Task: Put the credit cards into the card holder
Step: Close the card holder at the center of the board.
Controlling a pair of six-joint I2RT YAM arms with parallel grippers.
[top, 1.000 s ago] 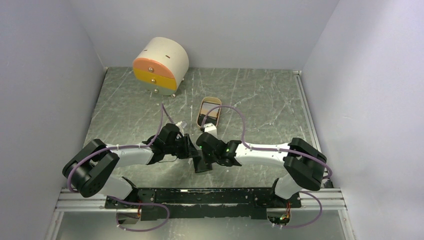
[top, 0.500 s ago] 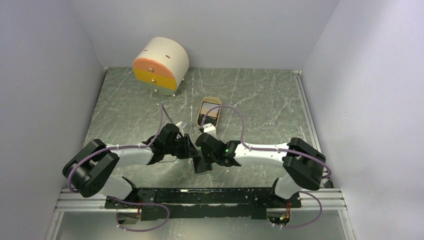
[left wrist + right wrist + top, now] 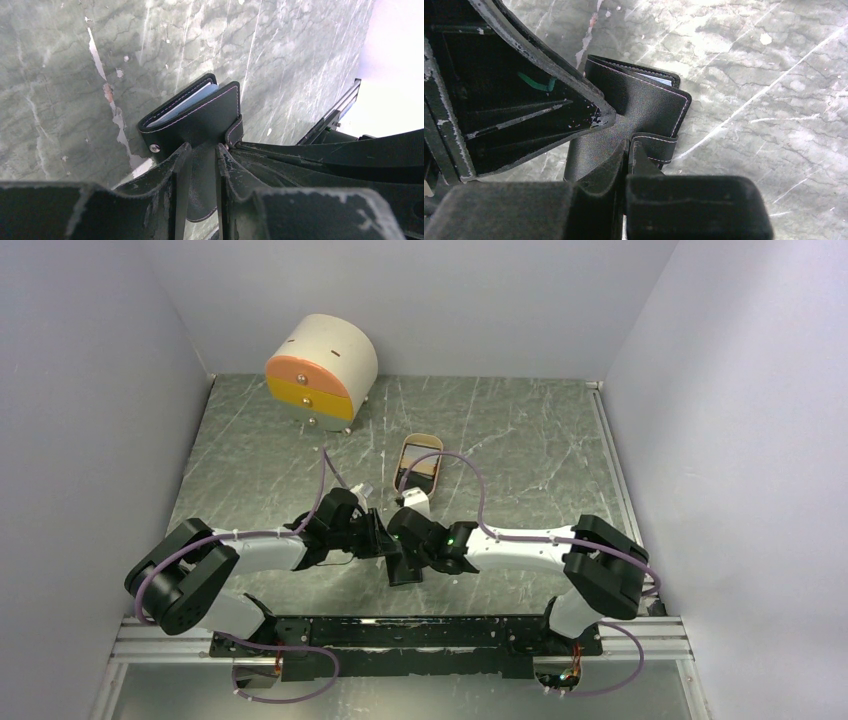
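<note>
The left gripper (image 3: 198, 150) has its fingers a narrow gap apart, one on each side of the black leather of the card holder (image 3: 200, 117), and they pinch its near cover between them. The card holder stands up from the table straight ahead of these fingertips, its covers slightly parted. A pale edge (image 3: 186, 101) shows between the covers, but whether this is a card or the lining cannot be told. A metal snap stud (image 3: 155, 148) sits on the cover just left of the left finger.

The right gripper (image 3: 628, 146) has its fingers pressed tight together. The end of the holder's stitched snap tab (image 3: 659, 147) runs in between their tips, so it pinches that tab. The rest of the wallet lies just beyond and left of these fingertips, and the left gripper's finger touches its cover from the left.

In the top view the two grippers meet tip to tip over the holder, near the front middle of the grey marbled table (image 3: 520, 440). Beyond them, a little to the far side of the right wrist, lies a tan oval tray (image 3: 421, 444) with something dark inside. Well apart, at the far left corner, stands a round cream drawer box (image 3: 335, 345) with orange and yellow fronts.
</note>
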